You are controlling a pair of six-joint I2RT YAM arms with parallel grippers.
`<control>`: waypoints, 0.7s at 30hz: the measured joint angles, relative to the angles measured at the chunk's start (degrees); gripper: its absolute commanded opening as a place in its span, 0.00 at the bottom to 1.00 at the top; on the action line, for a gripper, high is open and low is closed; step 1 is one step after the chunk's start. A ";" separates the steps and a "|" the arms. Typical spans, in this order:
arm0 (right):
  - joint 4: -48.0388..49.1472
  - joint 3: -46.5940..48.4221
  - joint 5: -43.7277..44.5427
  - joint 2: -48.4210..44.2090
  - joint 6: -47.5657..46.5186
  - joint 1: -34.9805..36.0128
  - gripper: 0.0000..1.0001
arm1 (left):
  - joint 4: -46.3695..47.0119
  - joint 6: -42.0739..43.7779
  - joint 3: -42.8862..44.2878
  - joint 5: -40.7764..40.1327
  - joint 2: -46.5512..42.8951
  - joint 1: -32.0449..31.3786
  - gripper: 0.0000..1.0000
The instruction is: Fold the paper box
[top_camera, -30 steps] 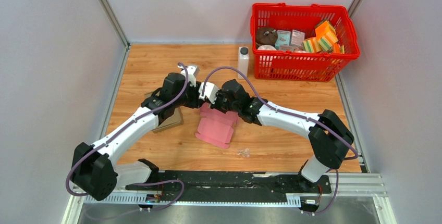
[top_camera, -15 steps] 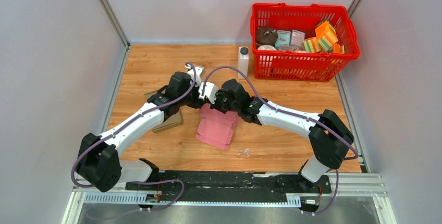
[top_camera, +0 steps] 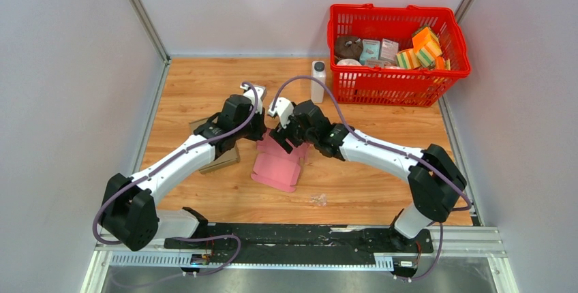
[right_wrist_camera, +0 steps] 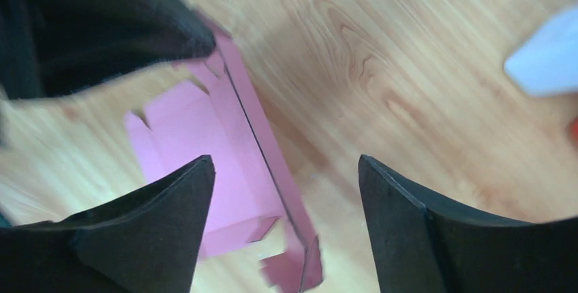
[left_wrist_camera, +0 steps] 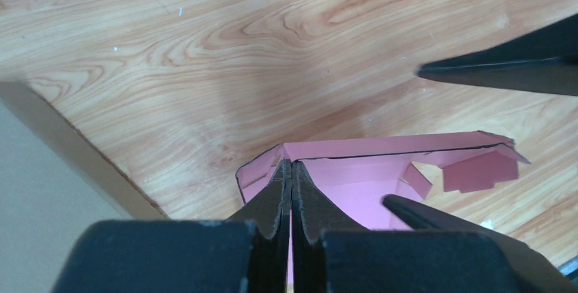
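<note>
The pink paper box [top_camera: 278, 165] lies half-folded in the middle of the wooden table, its walls partly raised. My left gripper [top_camera: 263, 134] is at the box's far left corner, shut on it. In the left wrist view, the left gripper [left_wrist_camera: 291, 165] pinches the box's pink wall [left_wrist_camera: 382, 148] between closed fingertips. My right gripper [top_camera: 286, 140] hovers just above the far edge of the box, open. In the right wrist view, the right gripper [right_wrist_camera: 283, 163] stands wide apart over the box's side wall [right_wrist_camera: 252, 129] and holds nothing.
A red basket [top_camera: 399, 82] full of small items stands at the back right. A white bottle [top_camera: 317, 80] is just left of it. A brown cardboard piece [top_camera: 223, 158] lies under the left arm. A small clear scrap [top_camera: 318, 199] lies near the front.
The right gripper has opened and let go of the box. The left gripper has closed onto the box's corner. The box has shifted slightly left.
</note>
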 measured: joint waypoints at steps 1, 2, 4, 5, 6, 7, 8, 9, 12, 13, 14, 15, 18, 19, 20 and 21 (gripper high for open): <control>-4.55 2.45 1.16 -0.31 5.42 -0.17 0.90 | -0.09 -0.66 0.00 -0.59 0.02 -0.02 0.00; -9.25 5.77 2.40 -0.57 11.72 -0.33 0.90 | -0.15 -1.25 0.00 -1.01 0.04 -0.02 0.00; -15.61 10.99 3.48 -1.84 22.67 -0.76 0.91 | -0.17 -2.99 0.00 -2.10 0.35 -0.04 0.00; -18.40 13.11 3.78 -2.97 30.12 -1.05 0.91 | -0.17 -3.65 0.02 -2.58 0.61 -0.09 0.00; -20.55 14.60 4.09 -4.42 37.40 -1.20 0.91 | -0.20 -4.66 0.02 -3.26 0.98 -0.20 0.00; -22.21 15.39 4.15 -6.08 44.15 -1.36 0.89 | -0.26 -5.46 0.02 -3.98 1.36 -0.31 0.00; -23.10 15.47 4.04 -7.82 51.47 -1.49 0.88 | -0.39 -6.25 0.04 -4.66 1.68 -0.42 0.00; -23.80 15.34 3.74 -9.29 58.14 -1.62 0.85 | -0.63 -6.95 0.07 -5.25 1.95 -0.48 0.00; -24.04 13.73 3.21 -11.43 75.32 -1.70 0.75 | -1.70 -9.38 0.07 -7.58 2.29 -0.90 0.00; -24.11 13.09 3.17 -11.34 79.89 -1.70 0.72 | -1.97 -9.92 0.07 -8.26 2.29 -1.03 0.00; -24.41 12.44 3.15 -10.73 85.05 -1.60 0.71 | -2.12 -10.47 0.07 -8.94 2.29 -1.18 0.00; -24.72 11.93 3.28 -9.94 88.65 -1.60 0.70 | -2.27 -10.88 0.09 -9.70 2.29 -1.42 0.00; -25.99 11.08 3.87 -6.45 98.60 -1.64 0.69 | -2.95 -12.13 0.09 -12.39 1.70 -2.27 0.00; -26.23 10.95 4.15 -5.42 100.80 -1.66 0.68 | -2.97 -12.44 0.07 -13.09 1.25 -2.47 0.00; -26.32 10.91 4.42 -4.35 103.06 -1.75 0.67 | -2.95 -12.72 0.07 -13.68 0.72 -2.64 0.00; -26.25 10.91 4.55 -3.30 105.26 -1.86 0.67 | -2.91 -13.07 0.07 -14.58 0.02 -2.86 0.00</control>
